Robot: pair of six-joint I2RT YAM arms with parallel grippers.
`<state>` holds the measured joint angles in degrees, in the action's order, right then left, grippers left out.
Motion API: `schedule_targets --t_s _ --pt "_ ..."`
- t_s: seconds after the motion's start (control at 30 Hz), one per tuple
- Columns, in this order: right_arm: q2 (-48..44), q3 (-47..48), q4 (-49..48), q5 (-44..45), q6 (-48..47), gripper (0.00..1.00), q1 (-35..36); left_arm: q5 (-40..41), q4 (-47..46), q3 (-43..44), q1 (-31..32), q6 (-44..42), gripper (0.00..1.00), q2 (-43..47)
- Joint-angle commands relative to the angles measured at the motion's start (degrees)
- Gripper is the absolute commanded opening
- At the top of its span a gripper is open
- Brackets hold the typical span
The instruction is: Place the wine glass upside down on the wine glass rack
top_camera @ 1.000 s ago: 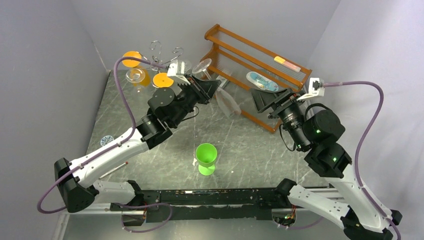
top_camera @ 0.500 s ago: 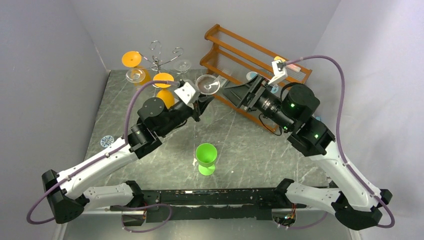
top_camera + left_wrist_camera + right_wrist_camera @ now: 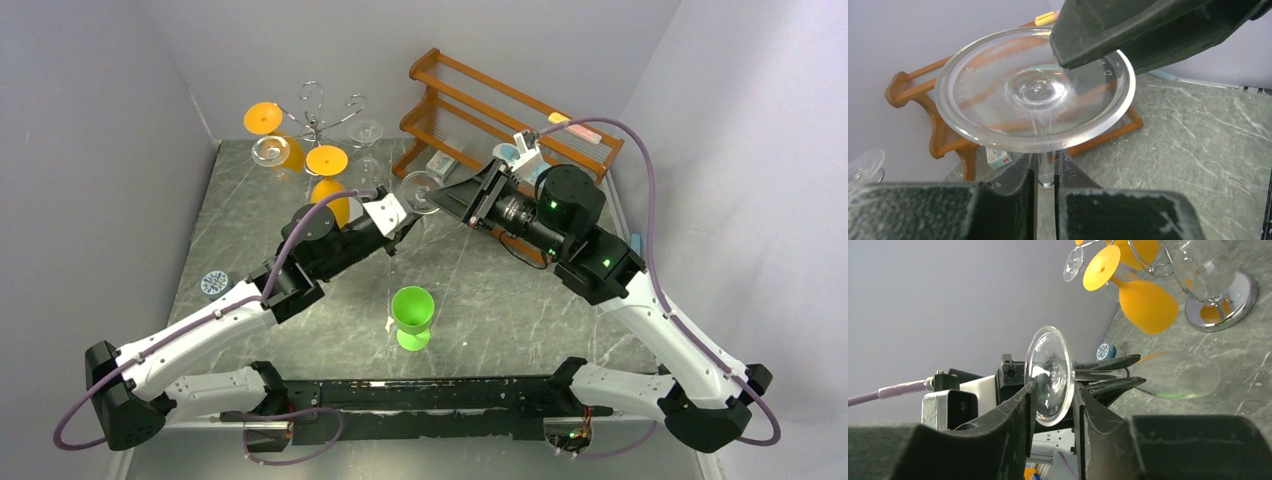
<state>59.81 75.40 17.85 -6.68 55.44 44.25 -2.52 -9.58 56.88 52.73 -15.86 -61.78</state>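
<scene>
Right gripper (image 3: 1054,389) has reached the wine glass (image 3: 1035,90) foot before the wine glass rack (image 3: 318,120), grip unclear; we keep left gripper (image 3: 1047,170) clamped on the stem.

- From my seat the light is bright and even, coming from overhead; shadows are soft and faint.
- Left wrist view: the left gripper's fingers (image 3: 923,210) are blurred; the wine glass (image 3: 1035,90) foot just ahead is sharp, with faint glare.
- Right wrist view: the right gripper's fingers (image 3: 1003,440) are soft; beyond them the wine glass rack (image 3: 1245,295) glints at its mirrored base.

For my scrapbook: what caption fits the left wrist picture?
Left gripper holds the wine glass by its stem; right gripper straddles its foot.
</scene>
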Motion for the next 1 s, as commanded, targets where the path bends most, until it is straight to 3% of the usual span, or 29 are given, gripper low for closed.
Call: schedule_targets --t_s 0.0,0.1,0.13,0.2,0.3,0.4,0.57,0.73,0.97 --pt "0.01 -1.7 -3.05 -1.03 2.67 0.3 -0.2 -4.03 -2.19 -1.05 0.41 -1.2 0.05 1.65" --pt "-0.32 -3.03 -5.21 -1.1 3.56 0.15 -0.2 -5.22 -2.58 -1.73 0.37 0.39 0.06 2.51" --pt "-0.64 -3.58 -5.98 -0.88 3.94 0.1 -0.17 -5.3 -2.55 -1.88 0.36 1.44 0.1 2.77" --pt "-1.42 -4.6 -7.57 -0.07 4.66 0.0 -0.2 -4.79 -2.03 -1.95 0.36 4.1 0.23 3.18" --pt "-2.58 -5.33 -8.47 2.2 5.17 0.0 -0.21 -4.14 -1.56 -3.28 0.42 10.48 0.53 4.98" --pt "-3.47 -5.47 -8.12 5.26 5.01 0.0 -0.19 -2.9 -1.47 -5.65 0.36 19.96 0.68 7.9" --pt "-3.91 -5.51 -7.2 7.95 4.44 0.0 -0.21 -3.76 3.64 -4.94 0.36 37.96 0.77 12.08" --pt "-4.19 -6.32 -6.94 7.4 4.58 0.0 -0.22 -0.86 11.52 -0.13 0.42 56.6 0.79 12.09" --pt "-6.37 -7.63 -5.28 7.01 4.19 0.0 -0.22 -2.54 10.5 3.09 0.36 69.54 0.78 8.08"
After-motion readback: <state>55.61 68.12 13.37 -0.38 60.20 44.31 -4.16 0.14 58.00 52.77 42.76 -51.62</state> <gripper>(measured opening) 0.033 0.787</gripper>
